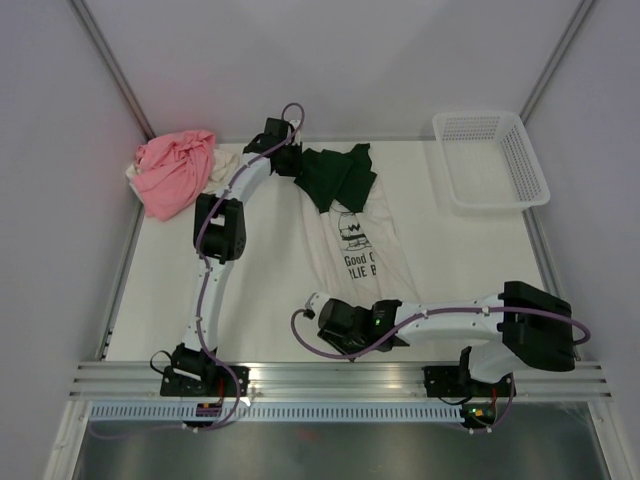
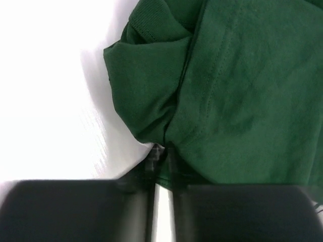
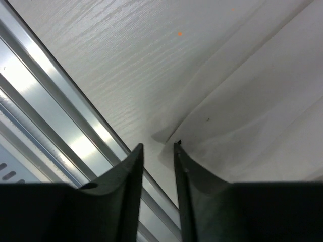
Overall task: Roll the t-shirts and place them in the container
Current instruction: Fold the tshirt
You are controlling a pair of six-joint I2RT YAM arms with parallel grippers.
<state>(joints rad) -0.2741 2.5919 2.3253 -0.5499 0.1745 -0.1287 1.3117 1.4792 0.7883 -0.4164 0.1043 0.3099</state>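
Note:
The dark green sleeves of the white printed t-shirt (image 1: 340, 175) lie folded in at the back centre, over the top of the shirt (image 1: 355, 250), which is spread lengthwise towards me. My left gripper (image 1: 295, 160) is shut on the green sleeves' left edge; in the left wrist view a fold of the green sleeves (image 2: 227, 91) is pinched between the fingers of that gripper (image 2: 162, 151). My right gripper (image 1: 315, 305) is open, low at the white shirt's near left corner. In the right wrist view that gripper's (image 3: 158, 147) tips straddle the white shirt's (image 3: 252, 111) corner. The pink t-shirt (image 1: 175, 172) is heaped at back left, with the cream one (image 1: 225, 163) beside it.
A white mesh basket (image 1: 490, 160) stands at the back right corner. Metal rails (image 1: 330, 375) run along the table's near edge, right below my right gripper and in the right wrist view (image 3: 55, 116). Grey walls close the left, back and right sides.

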